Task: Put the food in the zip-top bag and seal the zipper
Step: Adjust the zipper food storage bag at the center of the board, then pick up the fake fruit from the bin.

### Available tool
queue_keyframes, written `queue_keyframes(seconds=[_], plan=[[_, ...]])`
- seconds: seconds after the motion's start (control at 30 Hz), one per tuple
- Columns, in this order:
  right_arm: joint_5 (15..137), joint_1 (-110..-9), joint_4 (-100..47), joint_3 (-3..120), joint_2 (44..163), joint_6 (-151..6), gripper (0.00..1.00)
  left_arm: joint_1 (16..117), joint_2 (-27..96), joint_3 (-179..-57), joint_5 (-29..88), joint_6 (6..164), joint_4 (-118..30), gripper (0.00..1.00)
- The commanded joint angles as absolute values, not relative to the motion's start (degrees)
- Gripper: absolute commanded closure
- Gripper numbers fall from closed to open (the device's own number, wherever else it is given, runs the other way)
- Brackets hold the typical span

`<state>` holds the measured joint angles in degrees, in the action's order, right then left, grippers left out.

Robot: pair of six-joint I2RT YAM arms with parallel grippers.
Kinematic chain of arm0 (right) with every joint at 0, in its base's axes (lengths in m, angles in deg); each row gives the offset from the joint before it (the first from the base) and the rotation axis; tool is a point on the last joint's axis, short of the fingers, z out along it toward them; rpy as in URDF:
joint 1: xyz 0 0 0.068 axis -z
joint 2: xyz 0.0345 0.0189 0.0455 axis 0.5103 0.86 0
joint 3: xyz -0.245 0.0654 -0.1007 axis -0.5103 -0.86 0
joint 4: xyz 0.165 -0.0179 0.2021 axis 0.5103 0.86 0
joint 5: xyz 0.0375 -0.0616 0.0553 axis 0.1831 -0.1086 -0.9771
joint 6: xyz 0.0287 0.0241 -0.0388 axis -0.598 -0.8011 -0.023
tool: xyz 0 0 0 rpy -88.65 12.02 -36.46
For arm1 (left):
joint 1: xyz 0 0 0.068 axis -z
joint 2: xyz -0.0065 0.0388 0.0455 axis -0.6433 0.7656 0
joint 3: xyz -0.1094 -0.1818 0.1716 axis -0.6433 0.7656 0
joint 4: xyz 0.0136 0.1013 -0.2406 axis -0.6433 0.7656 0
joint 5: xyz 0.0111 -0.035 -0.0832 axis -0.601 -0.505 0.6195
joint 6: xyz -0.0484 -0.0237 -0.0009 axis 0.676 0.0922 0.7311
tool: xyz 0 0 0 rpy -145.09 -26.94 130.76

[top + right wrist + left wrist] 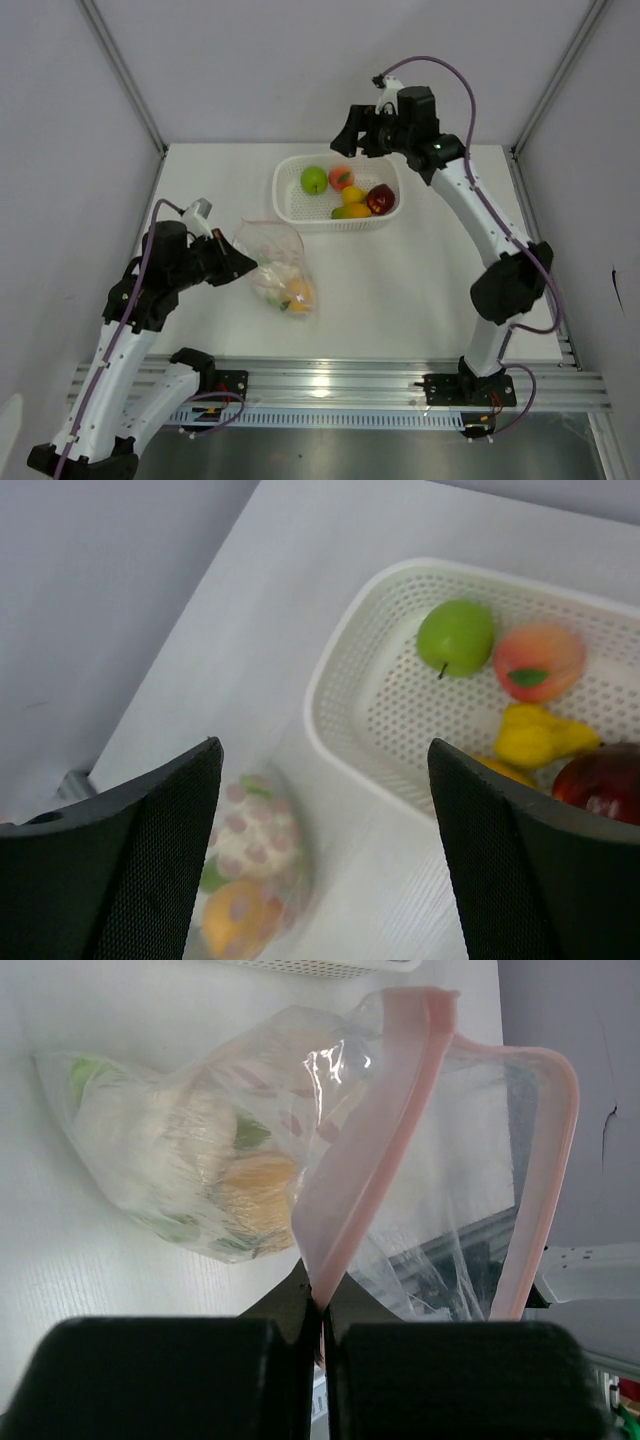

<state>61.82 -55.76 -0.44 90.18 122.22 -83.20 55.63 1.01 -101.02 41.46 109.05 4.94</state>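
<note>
Your left gripper (pixel 322 1312) pinches the zipper (pixel 372 1145) of the limp, slippery zip-top bag (pixel 276 262) near-left of the basket (pixel 360 685), right gripper (pixel 322 765) wide and empty over it, so grab the likely hard, light green apple (pixel 456 636) across its middle.

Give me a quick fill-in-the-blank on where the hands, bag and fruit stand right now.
1. On the bag, the left hand is shut on the ___.
2. The right hand is ___ and holds nothing.
3. The green apple lies in the white ___.
4. The orange fruit lies inside the ___.
Missing: zipper; open; basket; bag.
</note>
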Motion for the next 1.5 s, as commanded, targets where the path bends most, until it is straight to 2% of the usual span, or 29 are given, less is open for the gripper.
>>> queue_keyframes(seconds=[0.0,0.27,0.33,0.43,0.77,1.1,1.47], plan=[[66.39,-56.08,1.75,96.42,135.06,-78.50,0.15,55.59,-0.19,-101.08,40.00,107.19,3.57,0.99],[71.58,-58.10,-0.89,121.89,158.03,-75.69,0.12,55.59,1.13,-102.39,40.17,106.66,2.34,0.99],[73.25,-59.24,-3.35,122.27,159.88,-75.42,0.05,55.59,1.48,-102.74,40.08,106.57,2.86,0.99],[76.06,-60.47,-6.86,121.92,162.26,-74.98,0.03,55.59,2.36,-103.10,40.87,106.48,2.34,0.99],[83.27,-64.61,-11.18,119.81,168.24,-69.88,0.09,55.59,2.98,-100.72,42.90,106.57,2.17,1.00],[91.18,-65.49,-10.48,119.46,171.84,-66.11,0.09,55.59,3.68,-100.29,44.30,106.75,1.20,0.99],[86.17,-66.19,-13.99,118.92,173.33,-66.01,0.07,55.59,4.03,-100.46,45.00,106.04,1.55,1.00]])
